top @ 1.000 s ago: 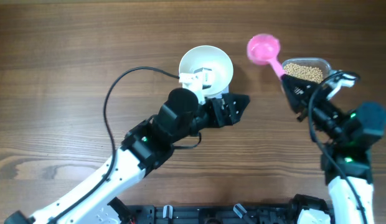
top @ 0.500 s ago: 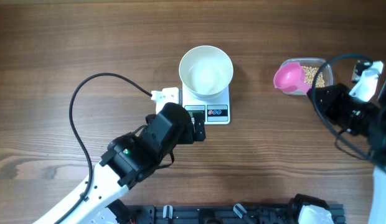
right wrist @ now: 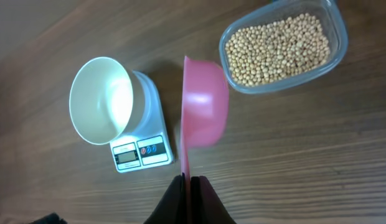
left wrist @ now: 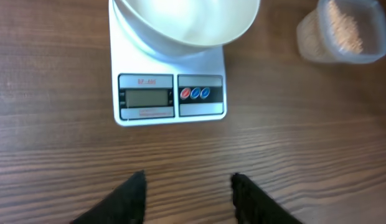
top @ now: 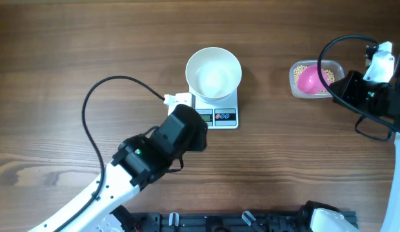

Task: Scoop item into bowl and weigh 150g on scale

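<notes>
Right pincer point(right wrist: 190, 190) clenched on scoop point(right wrist: 204, 102) handle. Handle runs straight up the wrist frame, cup on edge. Beans point(right wrist: 277, 46) in tub point(left wrist: 311, 46), just upper right of cup; right arm nearer. Bowl point(top: 233, 64) empty on scale point(left wrist: 168, 96), top centre overhead. Left pincer point(left wrist: 188, 180) released, empty, over surface below scale. Print above display unreadable.

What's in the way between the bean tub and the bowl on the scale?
Nothing visible. Only bare table lies between tub and bowl. Left gripper sits at the scale's display side, off that path. Right gripper holds the pink scoop over the beans.
</notes>
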You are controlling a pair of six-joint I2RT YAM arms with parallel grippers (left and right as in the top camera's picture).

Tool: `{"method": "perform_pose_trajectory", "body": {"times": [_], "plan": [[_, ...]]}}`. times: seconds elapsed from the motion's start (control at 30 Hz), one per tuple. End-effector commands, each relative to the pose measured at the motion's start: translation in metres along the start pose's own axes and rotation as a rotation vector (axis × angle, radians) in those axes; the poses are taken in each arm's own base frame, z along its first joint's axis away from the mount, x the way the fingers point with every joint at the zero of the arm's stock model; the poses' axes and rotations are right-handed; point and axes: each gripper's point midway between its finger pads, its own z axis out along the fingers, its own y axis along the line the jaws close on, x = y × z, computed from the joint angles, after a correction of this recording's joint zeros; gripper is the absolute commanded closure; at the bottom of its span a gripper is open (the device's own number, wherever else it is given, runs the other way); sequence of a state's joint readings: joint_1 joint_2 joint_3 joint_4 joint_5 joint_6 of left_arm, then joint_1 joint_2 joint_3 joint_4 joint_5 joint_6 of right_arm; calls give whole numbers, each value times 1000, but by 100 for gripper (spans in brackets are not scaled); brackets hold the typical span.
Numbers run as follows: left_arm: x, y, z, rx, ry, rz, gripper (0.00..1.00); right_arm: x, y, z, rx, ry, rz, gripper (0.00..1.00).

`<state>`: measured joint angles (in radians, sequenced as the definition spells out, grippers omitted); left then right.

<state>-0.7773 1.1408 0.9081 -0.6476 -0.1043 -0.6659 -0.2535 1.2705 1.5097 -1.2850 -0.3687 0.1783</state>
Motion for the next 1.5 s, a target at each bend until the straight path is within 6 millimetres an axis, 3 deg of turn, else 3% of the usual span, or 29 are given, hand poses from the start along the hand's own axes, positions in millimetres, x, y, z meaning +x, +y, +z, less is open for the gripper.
{"method": "perform_pose_trajectory", "body": {"times": [0.0,0.17,0.27,0.33,0.37,0.6,0.77,0.87,0.97,1.13,1.2,1.33,1.37,1.47], "plan": [[2,-3,5,1,20,9,53,-1,-2,-5,20,-3,-98,96],[-2,-7,5,16,4,8,54,7,4,-5,-20,26,-136,96],[-1,-8,11,11,9,8,73,8,9,-5,-49,29,-194,95],[2,-6,19,-7,29,0,94,10,11,-4,-53,36,-201,96],[5,-4,23,-19,41,-19,96,11,14,-4,-58,41,-209,96],[17,-3,65,-57,101,-68,96,14,27,8,-83,75,-247,96],[13,-23,83,26,101,-71,96,13,22,22,-78,121,-229,96],[16,-22,83,22,118,-45,96,13,20,28,-76,140,-222,96],[3,-32,63,24,162,45,96,11,20,31,-76,141,-222,96],[-57,-57,-7,23,137,109,96,10,20,31,-76,136,-223,96],[-65,-59,-18,24,129,103,96,10,20,31,-77,135,-224,96],[-38,-53,1,-20,213,109,96,8,20,31,-77,130,-226,96],[-24,-53,14,-34,250,128,91,7,20,31,-78,126,-228,95],[-3,-51,41,-69,289,160,92,5,21,31,-79,113,-231,95]]}}
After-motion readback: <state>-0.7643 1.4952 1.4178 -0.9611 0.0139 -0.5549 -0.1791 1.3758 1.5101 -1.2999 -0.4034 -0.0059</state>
